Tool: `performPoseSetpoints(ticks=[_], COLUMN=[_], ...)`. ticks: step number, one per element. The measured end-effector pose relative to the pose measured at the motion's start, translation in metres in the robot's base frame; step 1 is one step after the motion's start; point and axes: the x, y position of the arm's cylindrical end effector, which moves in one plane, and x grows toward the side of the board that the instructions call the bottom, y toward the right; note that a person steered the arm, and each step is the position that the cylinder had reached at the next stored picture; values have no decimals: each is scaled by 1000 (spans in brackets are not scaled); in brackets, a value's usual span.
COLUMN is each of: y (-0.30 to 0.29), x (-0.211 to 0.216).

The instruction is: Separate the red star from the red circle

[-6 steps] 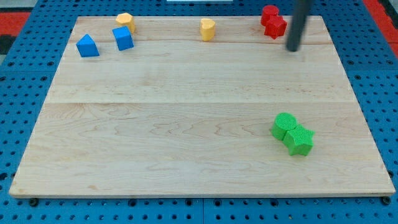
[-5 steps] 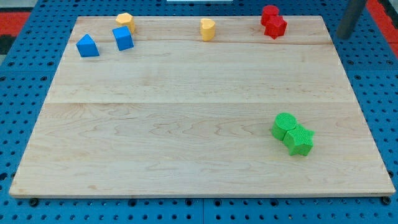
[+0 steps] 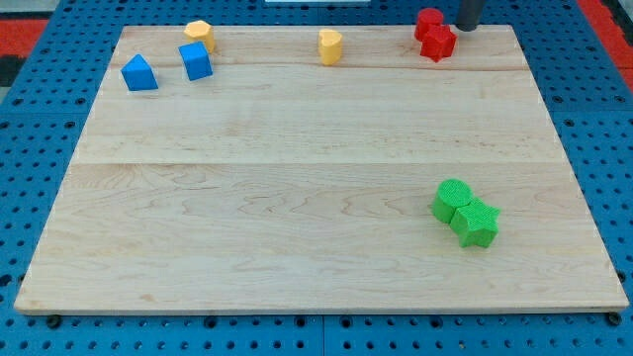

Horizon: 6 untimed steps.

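The red star and the red circle touch each other at the top right of the wooden board. The circle lies just above and left of the star, against the board's top edge. My tip is at the view's top, just right of the two red blocks, beside the red circle and a little above the star. A small gap shows between the tip and the blocks.
A green circle and a green star touch at the lower right. Two blue blocks and a yellow block sit at the top left. Another yellow block sits at top centre.
My tip moved from right of the red star out past the board's right edge, then back left to just right of the red blocks at the top. No block has moved.
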Motion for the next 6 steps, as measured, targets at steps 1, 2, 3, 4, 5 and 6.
performPoseSetpoints(ticks=[1,2,3,4,5,6], y=[0,-2,-3,-5,-7,-26], x=[0,0,0,1,2,17])
